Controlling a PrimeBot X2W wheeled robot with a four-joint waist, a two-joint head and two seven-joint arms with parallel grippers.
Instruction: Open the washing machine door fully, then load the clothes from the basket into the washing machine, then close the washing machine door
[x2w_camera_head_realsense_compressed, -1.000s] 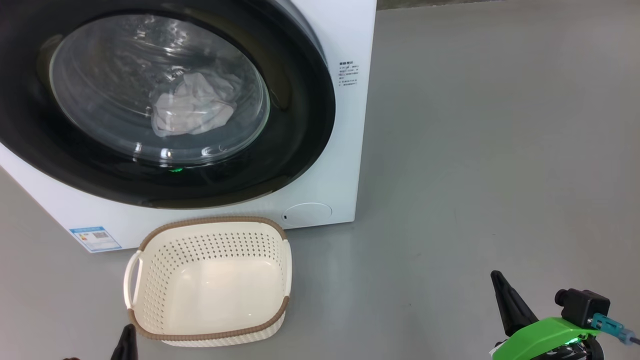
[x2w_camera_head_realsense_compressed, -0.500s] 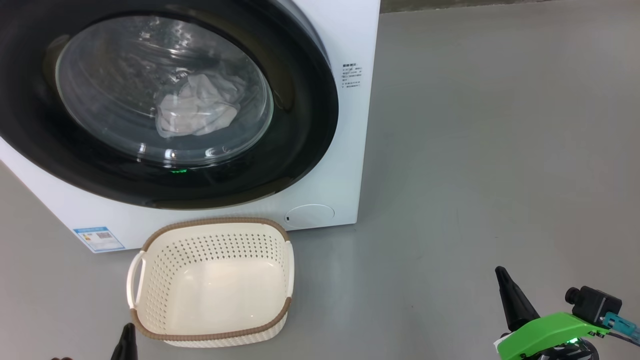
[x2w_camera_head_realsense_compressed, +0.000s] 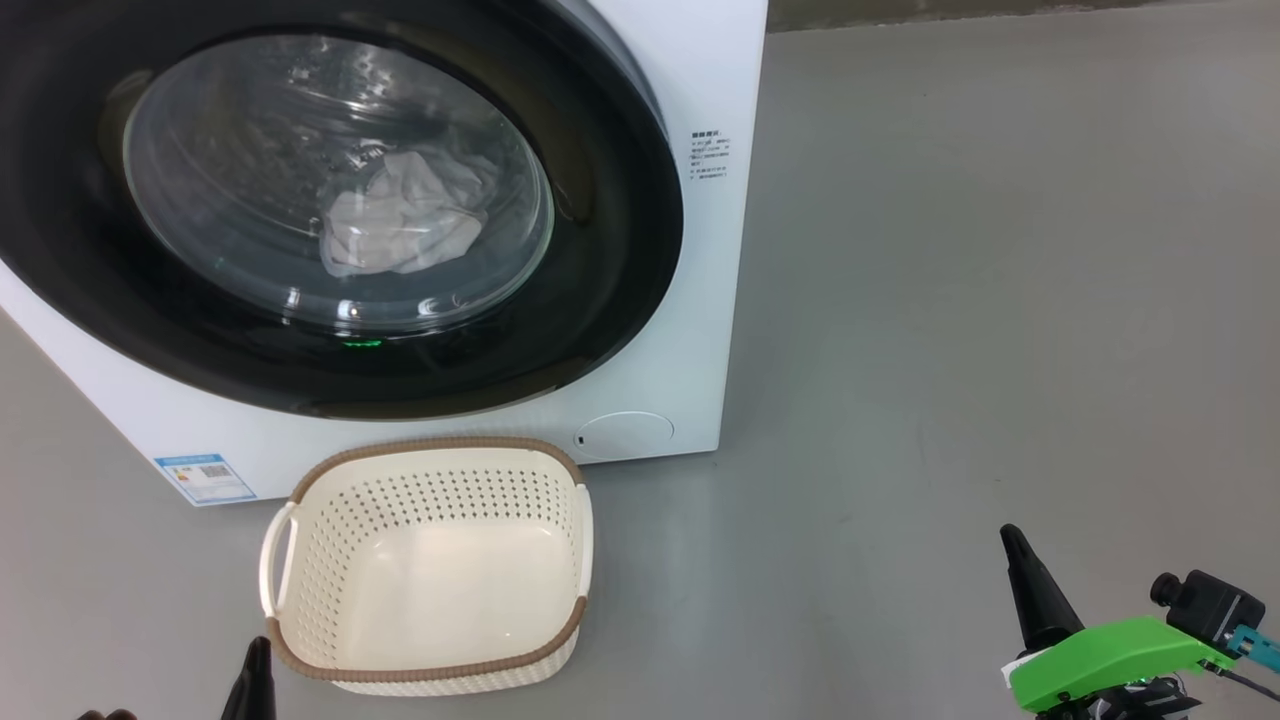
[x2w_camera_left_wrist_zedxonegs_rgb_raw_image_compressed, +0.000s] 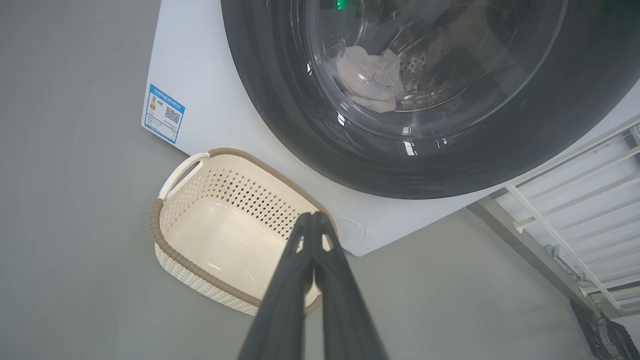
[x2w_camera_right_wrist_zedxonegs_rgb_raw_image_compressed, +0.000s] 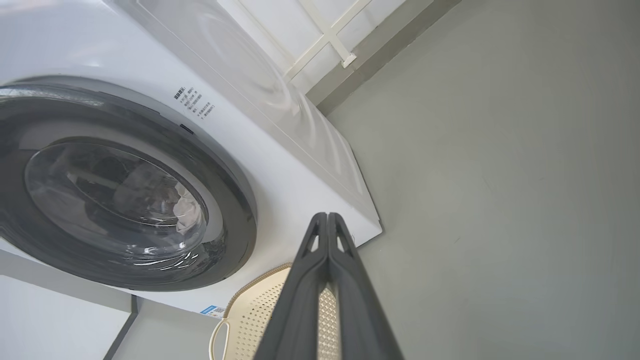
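— Both sets of fingers: how were they?
— Your left gripper (x2w_camera_left_wrist_zedxonegs_rgb_raw_image_compressed: 314, 217) and right gripper (x2w_camera_right_wrist_zedxonegs_rgb_raw_image_compressed: 327, 217) were pinched together, holding nothing. Clothes (x2w_camera_head_realsense_compressed: 400, 225) lay behind the closed washing machine door (x2w_camera_head_realsense_compressed: 615, 250); basket (x2w_camera_head_realsense_compressed: 430, 490) sat just near of it.

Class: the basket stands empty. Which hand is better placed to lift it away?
Probably left: the left hand sits by the near corner of the basket; the right hand is far across the floor.

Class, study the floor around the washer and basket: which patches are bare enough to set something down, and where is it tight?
Widest: the floor right of the washing machine, reaching down to the right gripper. Also bare: the floor left of the basket, below the blue sticker, and the basket's bottom. Tight: the strip between basket rim and machine front.
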